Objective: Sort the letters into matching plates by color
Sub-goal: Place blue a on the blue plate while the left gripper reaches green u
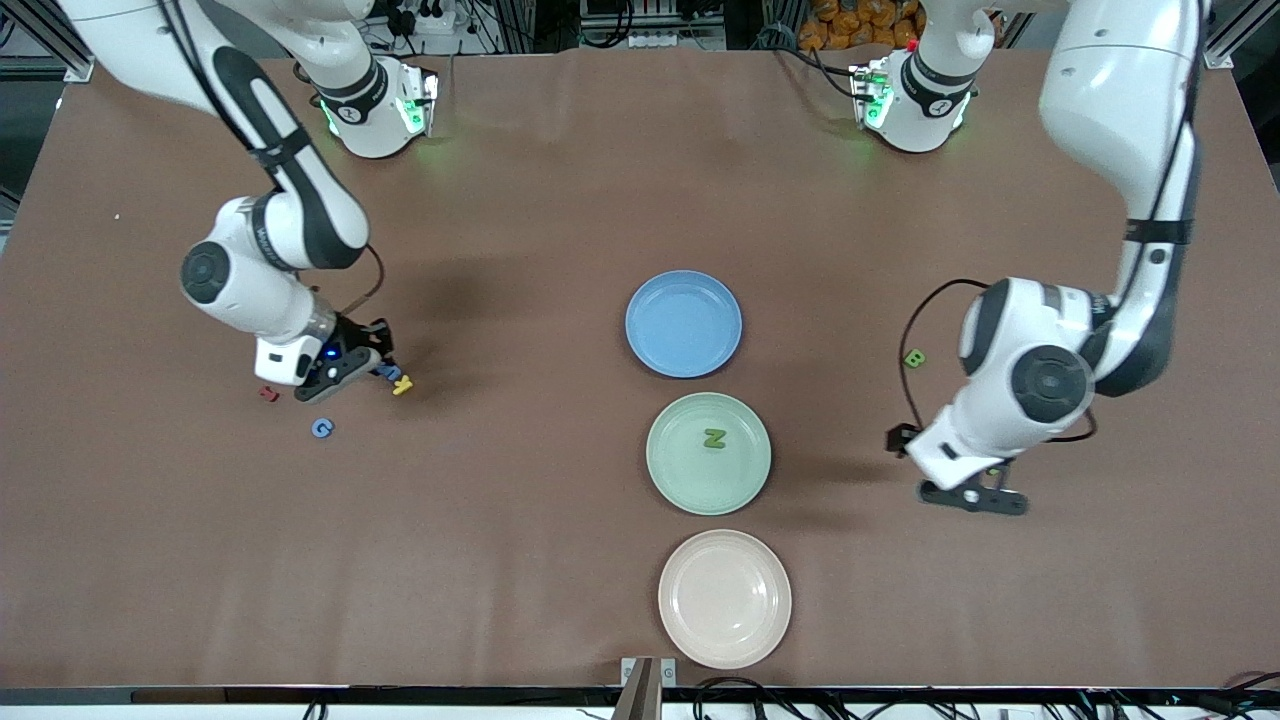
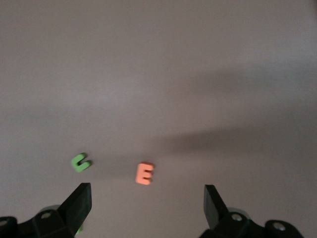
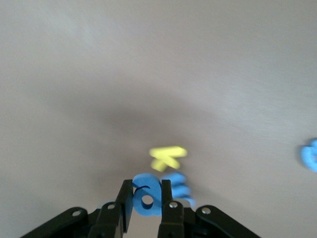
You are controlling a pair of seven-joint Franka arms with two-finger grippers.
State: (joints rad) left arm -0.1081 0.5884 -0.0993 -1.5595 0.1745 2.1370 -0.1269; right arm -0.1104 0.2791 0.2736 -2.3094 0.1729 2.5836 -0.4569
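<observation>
Front view puts the three plates in a column at the middle of the desk (image 1: 560,180), and the green plate (image 1: 708,453) serves as the landmark here. The blue plate (image 1: 683,323) sits just farther from the camera than it and holds nothing; the cream-pink plate (image 1: 724,598) sits just nearer and belongs to neither color being sorted. One green letter N (image 1: 714,438) already lies in the green plate, so sorting has begun but most of it remains.

Well away from the green plate, toward the right arm's end of the desk, the right pincer (image 3: 147,198) is low at the desk and clenched on a blue letter (image 3: 146,195), its fingers pinching the piece from both sides. That grip suits a carry to the blue plate. A yellow letter (image 1: 402,384) lies just beside it, another blue piece is close by, and a blue letter G (image 1: 321,427) and a small red letter (image 1: 268,393) lie near on the brown surface.

Toward the left arm's end, the left pincer (image 2: 147,201) hangs released with its fingers spread wide above the desk, which reads as lining up for a pick. Its wrist view shows a green letter (image 2: 80,162) and an orange letter E (image 2: 144,173) lying ahead of the spread fingers; the green one looks like the likelier target. Another green letter B (image 1: 914,357) lies farther from the camera than that pincer, well apart from the green plate.
</observation>
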